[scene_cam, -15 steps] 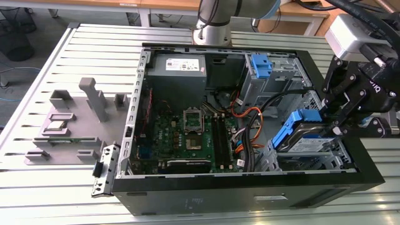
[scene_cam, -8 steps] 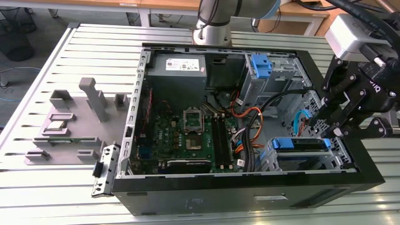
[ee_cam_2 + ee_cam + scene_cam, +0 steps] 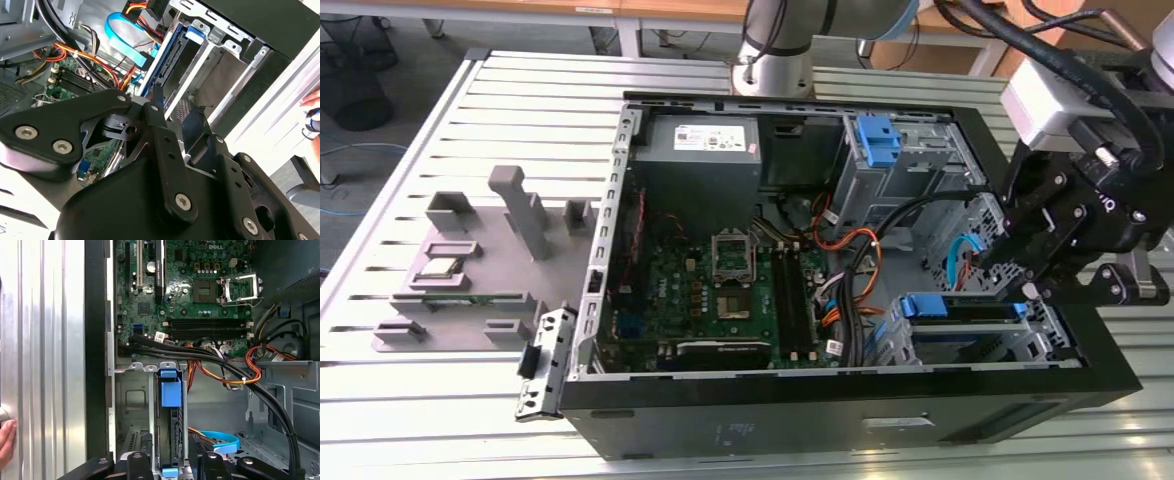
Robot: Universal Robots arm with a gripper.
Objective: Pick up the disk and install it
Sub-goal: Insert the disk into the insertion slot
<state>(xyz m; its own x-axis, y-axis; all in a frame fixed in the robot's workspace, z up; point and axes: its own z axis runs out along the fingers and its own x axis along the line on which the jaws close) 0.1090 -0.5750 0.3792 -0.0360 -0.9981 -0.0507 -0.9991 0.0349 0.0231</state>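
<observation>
In the drive cage [image 3: 134, 390] beside black cables [image 3: 200, 356], the wide hand [image 3: 170, 442] straddles the disk [image 3: 170, 390].

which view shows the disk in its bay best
The first wrist view: the disk stands on edge in the drive bay, its blue handle tab facing the camera. In the exterior view the disk is a blue strip atop the bay. In the second wrist view the disk is a slanted blue edge beyond the claw.

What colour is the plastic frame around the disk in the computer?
The frame is blue, clearest in the first wrist view.
</observation>
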